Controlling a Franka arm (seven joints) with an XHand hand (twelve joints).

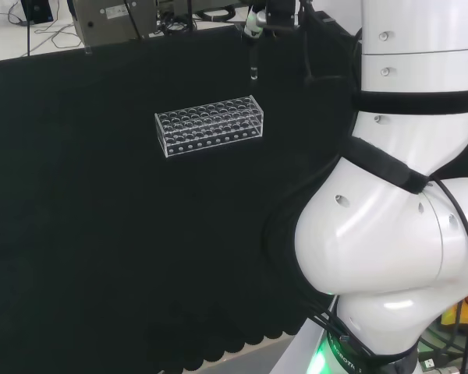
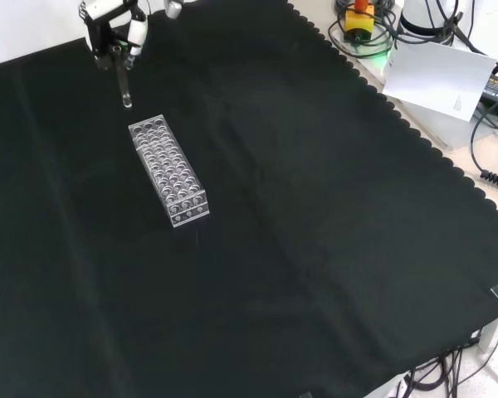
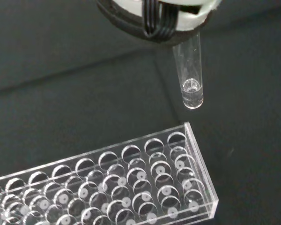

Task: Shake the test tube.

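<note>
The black and white hand gripped a slim clear glass test tube by its upper end, and the tube hung upright in the air, off the black cloth, just beyond one short end of the clear plastic rack of round holes. In the wrist view the tube's rounded bottom sat above and clear of the rack's corner.

The likeliest trouble was a knock: with the tube so near the rack's end, a wide or downward swing during shaking could have struck the plastic rim, chipped the glass or pushed the rack across the cloth. A smooth tube held only at its top could also have slipped out under quick reversals.

The fingers' hold was hard to read; in the front view they seemed curled round the tube, though the contact itself was hidden behind the hand's body. Whether the tube held any liquid could not be told, and its top was cut off in the wrist view. The rack's holes looked empty.
</note>
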